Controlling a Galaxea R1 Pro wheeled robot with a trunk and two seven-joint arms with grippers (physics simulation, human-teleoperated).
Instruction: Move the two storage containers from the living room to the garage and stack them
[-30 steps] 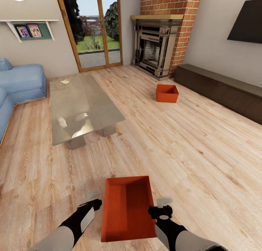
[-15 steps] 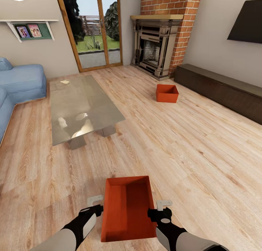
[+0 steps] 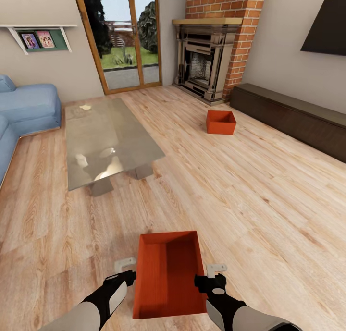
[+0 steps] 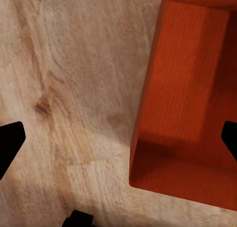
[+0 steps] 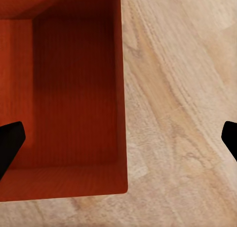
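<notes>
- On the light wood plank floor (image 3: pixel 250 187), the near storage container (image 3: pixel 167 275) sits between both arms.
- Left end effector (image 3: pixel 126 268) and right end effector (image 3: pixel 211 275) are spread wide, each straddling one long wall, gripping nothing.
- Second storage container (image 3: pixel 221 122) lies near the brick fireplace (image 3: pixel 211 57).

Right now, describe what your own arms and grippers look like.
In the head view, both arms have pale grey rounded forearm shells that turn into glossy black wrist sections. The left gripper and right gripper each end in small black fingers. In the wrist views the fingers show as plain black pointed shapes. No cables or markings are visible.
</notes>
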